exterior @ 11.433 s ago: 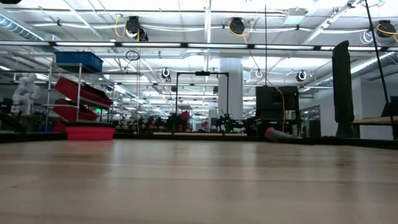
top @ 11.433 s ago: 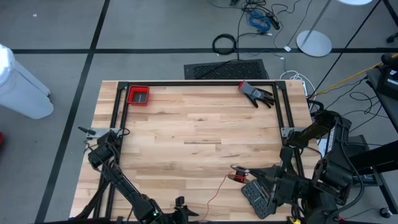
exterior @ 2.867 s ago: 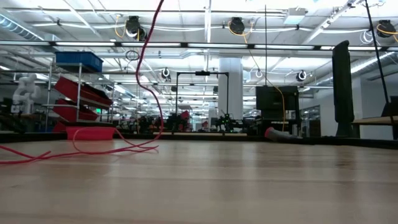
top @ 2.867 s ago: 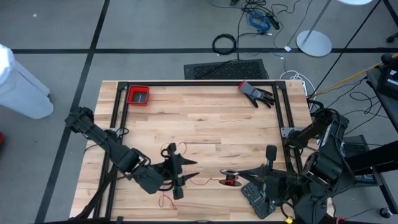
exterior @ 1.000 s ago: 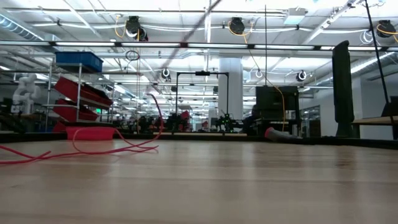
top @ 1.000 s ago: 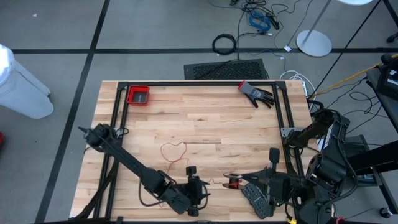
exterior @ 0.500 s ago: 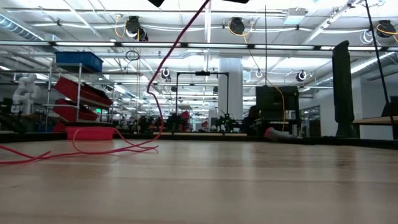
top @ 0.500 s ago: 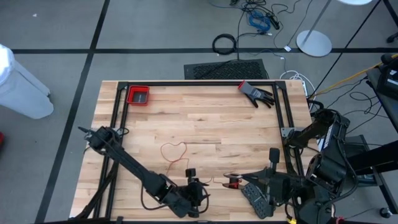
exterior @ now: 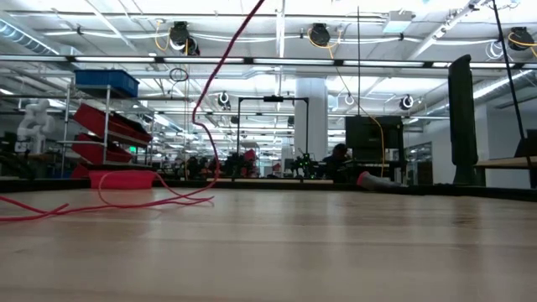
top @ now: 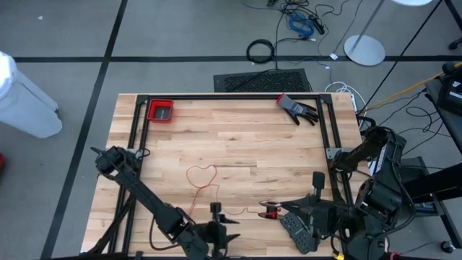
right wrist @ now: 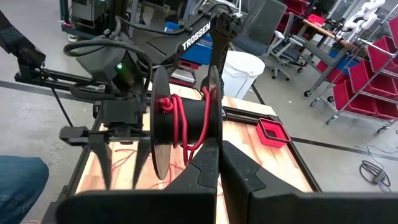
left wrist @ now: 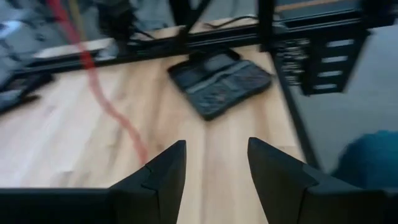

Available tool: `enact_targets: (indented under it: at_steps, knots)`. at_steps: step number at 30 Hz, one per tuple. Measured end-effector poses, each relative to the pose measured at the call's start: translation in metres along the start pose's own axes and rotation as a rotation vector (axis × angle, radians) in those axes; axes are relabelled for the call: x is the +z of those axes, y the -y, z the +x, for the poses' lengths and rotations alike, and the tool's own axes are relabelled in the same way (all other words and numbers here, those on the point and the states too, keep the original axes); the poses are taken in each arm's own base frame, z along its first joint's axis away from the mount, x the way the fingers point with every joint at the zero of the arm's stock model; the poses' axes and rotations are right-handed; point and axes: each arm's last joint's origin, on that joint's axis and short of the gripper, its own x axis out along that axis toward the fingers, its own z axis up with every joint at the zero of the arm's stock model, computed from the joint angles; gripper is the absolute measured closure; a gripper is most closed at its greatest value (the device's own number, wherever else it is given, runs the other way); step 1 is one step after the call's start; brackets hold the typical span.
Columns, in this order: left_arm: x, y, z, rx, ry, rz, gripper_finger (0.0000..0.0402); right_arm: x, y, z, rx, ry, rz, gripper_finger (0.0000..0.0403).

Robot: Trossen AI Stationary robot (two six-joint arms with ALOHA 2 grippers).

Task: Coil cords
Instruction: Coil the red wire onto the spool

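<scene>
Left pincer (top: 216, 232) shifted upward (red cord (top: 203, 175) trailing)

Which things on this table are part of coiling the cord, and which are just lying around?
Part of the job:
red cord
black spool, clamped in the right gripper
left gripper, open near the table's near edge

Lying about:
red tray
glove
dark ridged pad

On my wooden table (top: 238, 152) a small red bin (top: 160, 110) sits in the far left corner, and a dark glove (top: 297, 108) lies near the far right corner. A flat black case (left wrist: 221, 79) rests by the near right edge. Beyond the table, a thick black cable ring (top: 260, 51) lies on the floor.
</scene>
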Motion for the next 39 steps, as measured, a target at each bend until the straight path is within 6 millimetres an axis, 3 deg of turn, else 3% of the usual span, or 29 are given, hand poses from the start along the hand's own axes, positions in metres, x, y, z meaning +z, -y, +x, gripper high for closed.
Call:
enact_targets:
  at_steps: [39]
  knots:
    - [-0.011,-0.008,0.005,0.166,-0.04,0.017,0.0224,0.0,0.0,0.0,0.001,0.0,0.008,0.0403]
